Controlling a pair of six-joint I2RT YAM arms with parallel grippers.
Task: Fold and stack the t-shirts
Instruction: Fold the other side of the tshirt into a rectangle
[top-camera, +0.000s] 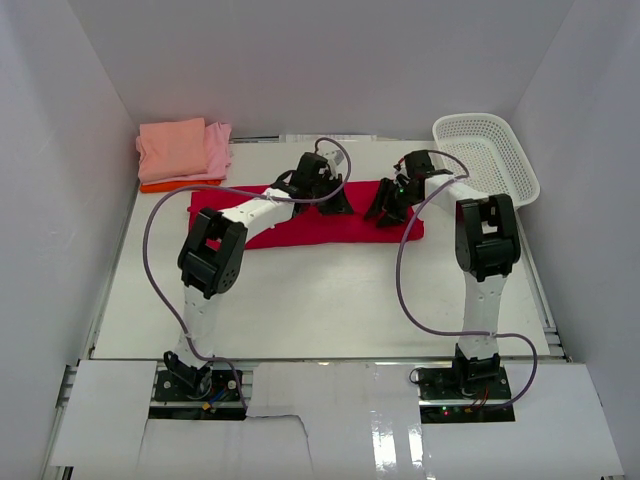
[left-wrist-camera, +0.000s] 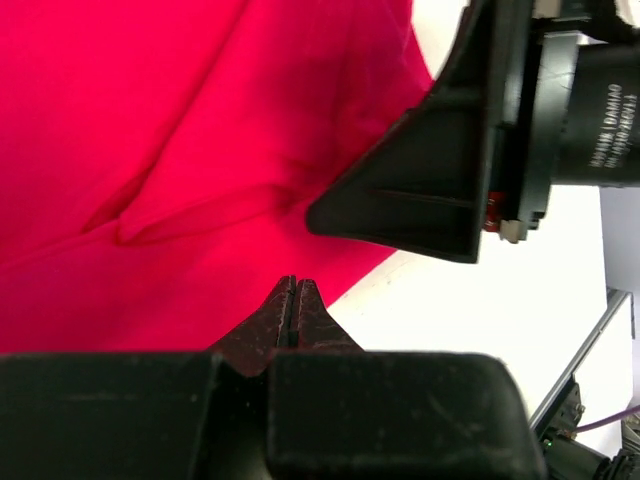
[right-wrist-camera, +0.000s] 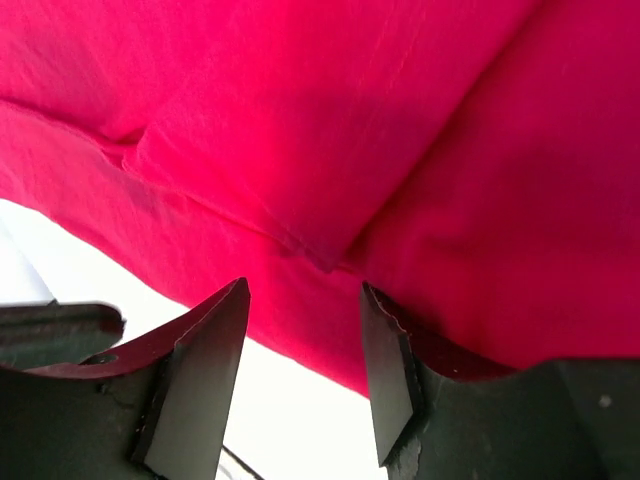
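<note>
At the table's (top-camera: 330, 310) far left corner sat 3 folded t-shirts: the salmon-pink shirt (top-camera: 172, 148) on top, the light pink shirt (top-camera: 219, 150) showing at its right and the orange shirt (top-camera: 178, 185) underneath. The crimson-red t-shirt (top-camera: 310, 228) lay as a long folded band across the far middle. Over its edge the left gripper (left-wrist-camera: 293, 285) was clenched with no cloth caught, the right gripper (right-wrist-camera: 305, 300) just beside it hung released with jaws parted, and a white basket (top-camera: 488, 150) stood at the far right.

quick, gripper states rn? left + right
Left gripper: shut, tips at the red t-shirt edge; grip on cloth cannot be told.
Right gripper: open above the same shirt, holding nothing.
</note>
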